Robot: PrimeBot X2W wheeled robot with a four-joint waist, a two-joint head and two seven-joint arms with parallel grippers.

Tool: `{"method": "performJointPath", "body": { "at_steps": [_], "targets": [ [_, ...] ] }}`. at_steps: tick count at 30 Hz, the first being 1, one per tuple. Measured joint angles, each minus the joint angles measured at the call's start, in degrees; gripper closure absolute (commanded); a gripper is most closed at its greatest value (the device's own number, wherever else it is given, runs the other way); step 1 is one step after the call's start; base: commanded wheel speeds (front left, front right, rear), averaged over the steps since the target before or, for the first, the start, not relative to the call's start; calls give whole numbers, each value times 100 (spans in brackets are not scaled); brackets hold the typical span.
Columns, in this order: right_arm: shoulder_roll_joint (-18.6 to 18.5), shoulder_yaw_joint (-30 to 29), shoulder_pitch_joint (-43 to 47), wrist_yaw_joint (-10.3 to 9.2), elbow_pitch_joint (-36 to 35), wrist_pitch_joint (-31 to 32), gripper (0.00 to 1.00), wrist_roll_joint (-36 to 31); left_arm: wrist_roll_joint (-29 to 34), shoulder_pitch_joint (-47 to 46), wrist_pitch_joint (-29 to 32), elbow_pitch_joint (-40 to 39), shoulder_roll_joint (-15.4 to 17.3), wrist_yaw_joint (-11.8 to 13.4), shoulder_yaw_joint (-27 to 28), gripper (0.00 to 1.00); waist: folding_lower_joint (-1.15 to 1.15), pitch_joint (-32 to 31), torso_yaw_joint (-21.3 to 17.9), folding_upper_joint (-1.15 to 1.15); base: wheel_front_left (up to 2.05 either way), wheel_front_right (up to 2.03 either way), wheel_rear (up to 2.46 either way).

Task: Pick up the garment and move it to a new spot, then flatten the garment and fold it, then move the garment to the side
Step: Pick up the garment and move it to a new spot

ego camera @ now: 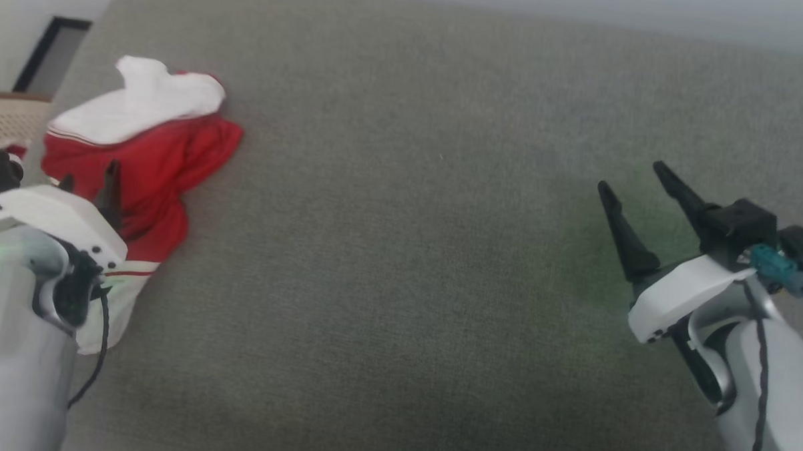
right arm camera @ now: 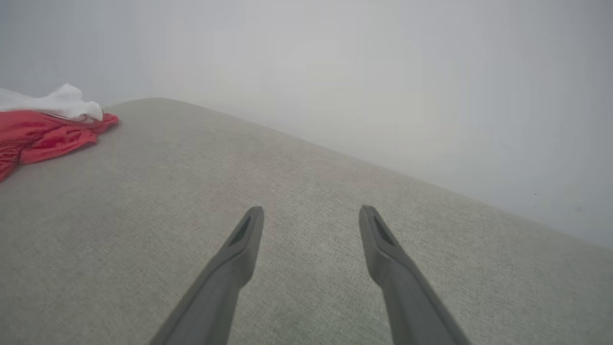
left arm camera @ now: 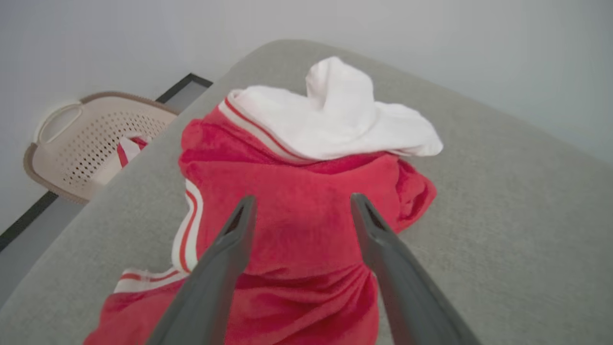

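The garment (ego camera: 151,153) lies crumpled at the left end of the grey cushioned surface (ego camera: 407,252), red body below and a white sleeve on top, with striped trim showing at its near edge. My left gripper (ego camera: 88,182) hovers over the near part of the heap, open, nothing between its fingers. In the left wrist view the garment (left arm camera: 301,211) spreads under the open left gripper (left arm camera: 302,203). My right gripper (ego camera: 633,177) stands open above bare cushion at the right, far from the cloth. The right wrist view has the right gripper (right arm camera: 311,213) open and the garment (right arm camera: 43,132) at far left.
A beige perforated laundry basket (left arm camera: 91,139) sits on the floor off the cushion's left edge, with a bit of red-and-white cloth inside. A dark skirting strip runs along the foot of the wall at the back left. A pale wall runs behind the cushion's far edge.
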Motion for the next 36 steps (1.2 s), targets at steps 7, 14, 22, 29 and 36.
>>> {"method": "performJointPath", "body": {
  "at_steps": [7, 14, 22, 29, 36],
  "targets": [
    [-144, -73, -36, -1, -394, 235, 0, -62, -125, -808, 777, 1393, -86, 154, -41, 0, 0, 451, -105, 0, 0, 0, 0],
    [-223, -109, -38, -1, -681, 413, 0, -83, -307, -1367, 1403, 2250, -120, 233, -29, 0, 0, 670, -126, 0, 0, 0, 0],
    [-231, -112, -38, 0, -764, 503, 0, -101, -367, -1524, 1459, 2538, -53, 77, -33, 100, 0, 692, -133, 0, 0, 0, 0],
    [-151, -175, -21, -1, -653, 435, 0, -94, -325, -1589, 877, 2611, 220, -156, -70, 100, 0, 471, -129, 0, 0, 0, 0],
    [-1, -244, 64, 0, -456, 235, 0, -89, -131, -1896, 175, 2391, 542, -370, -242, 100, 0, 138, -124, 0, 0, 0, 0]
  ]
}}
